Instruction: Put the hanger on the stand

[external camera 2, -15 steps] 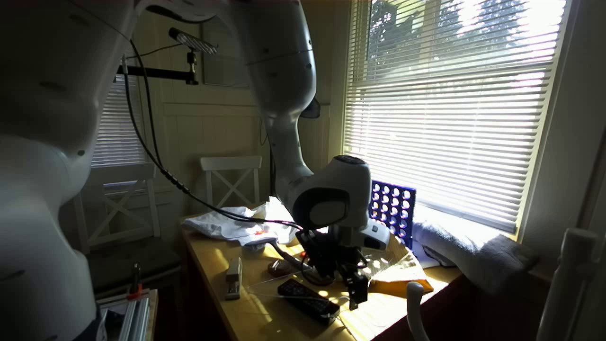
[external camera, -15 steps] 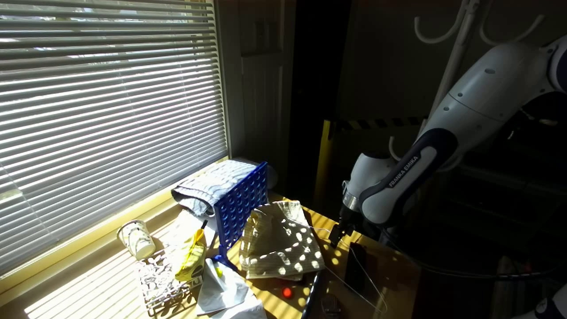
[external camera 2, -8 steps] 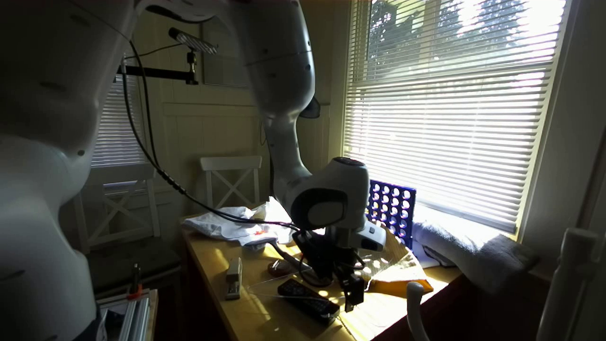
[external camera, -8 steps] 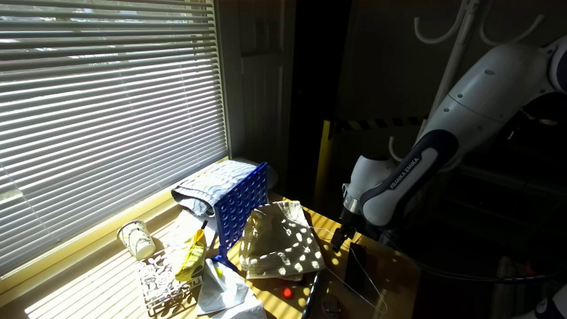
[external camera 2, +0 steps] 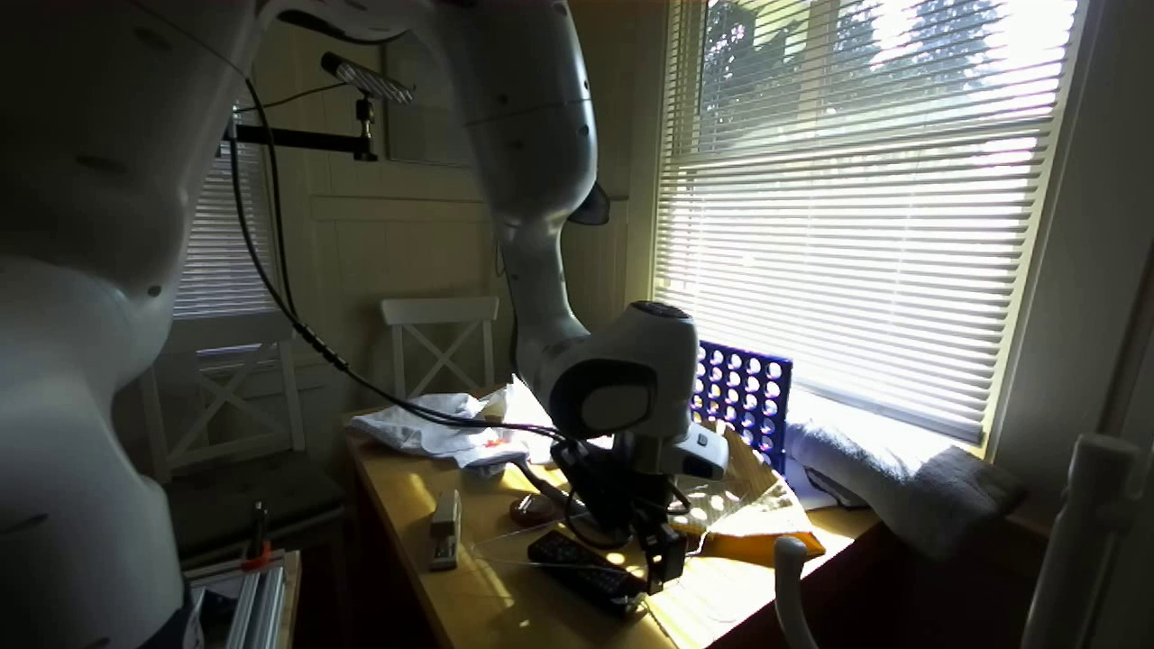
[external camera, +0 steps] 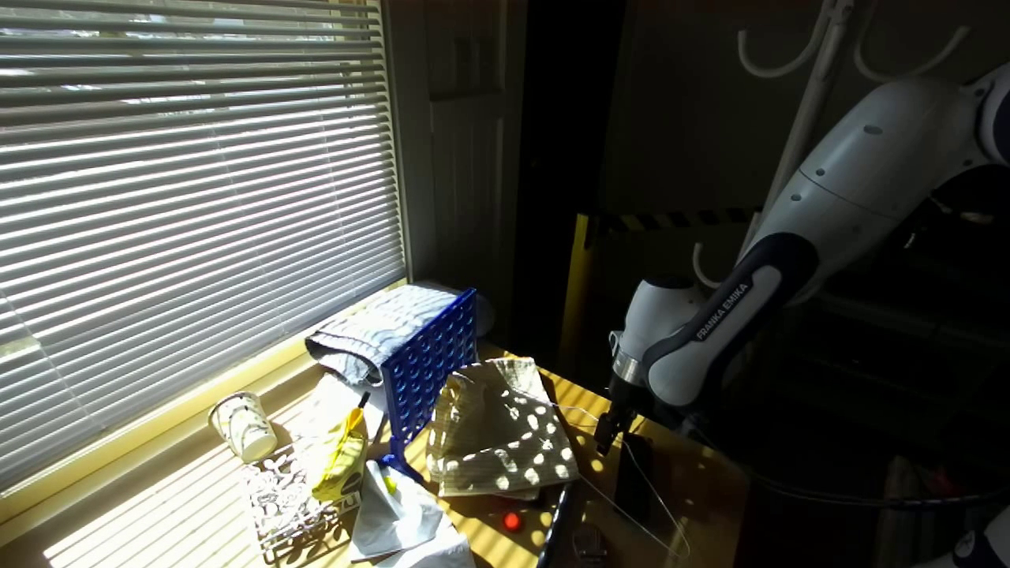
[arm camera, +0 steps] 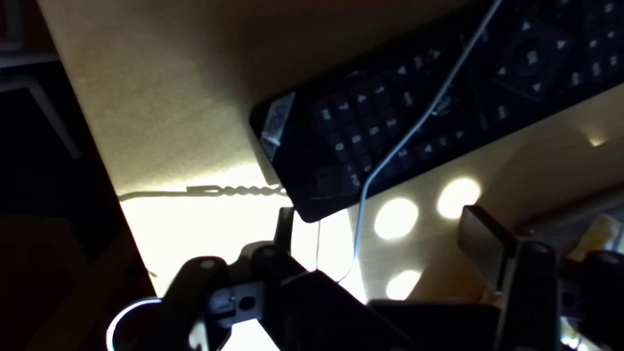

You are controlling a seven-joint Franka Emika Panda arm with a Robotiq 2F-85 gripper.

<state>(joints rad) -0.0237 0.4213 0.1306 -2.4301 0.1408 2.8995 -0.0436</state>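
The hanger (arm camera: pixel 431 111) lay on the bench (arm camera: pixel 146 122), one run of its thin wire crossing the black remote (arm camera: pixel 390 122) in the wrist view. A dark twisted strand (arm camera: pixel 239 190) at the remote's left end there may have been the hanger's neck or only a shadow; I could not tell which. The step in hand looked to be the grasp, with neither lift nor hanging done. The next move, I judged, called for closing on that slim wire without nipping the remote close by — then raising the hanger clear before any sideways carry.

The pincer (arm camera: pixel 382 231) stood wide, its tips well apart on either side of the wire in the wrist view; neither touched it, and nothing was held. Whether they reached low enough was hard to tell.

In an exterior view the stand (external camera: pixel 811 95) rose at the far right behind the robot arm (external camera: pixel 860 170), its upper hooks (external camera: pixel 765 73) well above the bench — and the hanger on none of them.
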